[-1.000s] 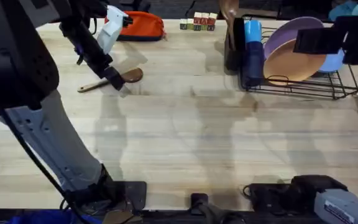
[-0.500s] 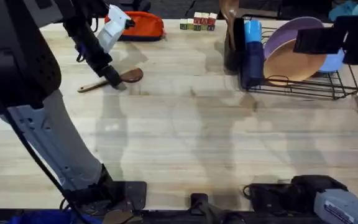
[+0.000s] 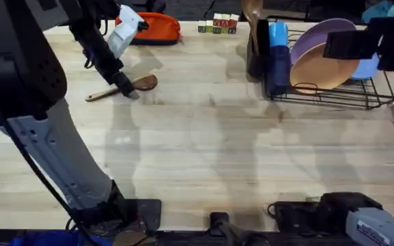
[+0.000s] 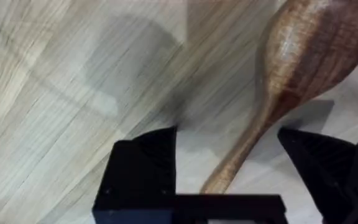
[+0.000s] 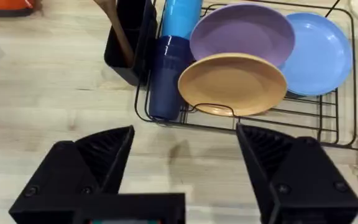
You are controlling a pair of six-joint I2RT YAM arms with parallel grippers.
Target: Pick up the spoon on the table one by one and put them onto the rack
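- the spoon [image 3: 123,87] is seen lying flat on the table [image 3: 204,150], far left, well apart from the rack [image 3: 320,65].
- the left gripper [image 4: 229,162] is spread wide, astride the thin handle just below the bowl — nothing is clamped.
- the right gripper [image 5: 185,168] is held open above bare table before the rack.
- a slip is judged likely — the tapering handle may be pinched off-centre and the spoon rolled or tipped bowl-down.
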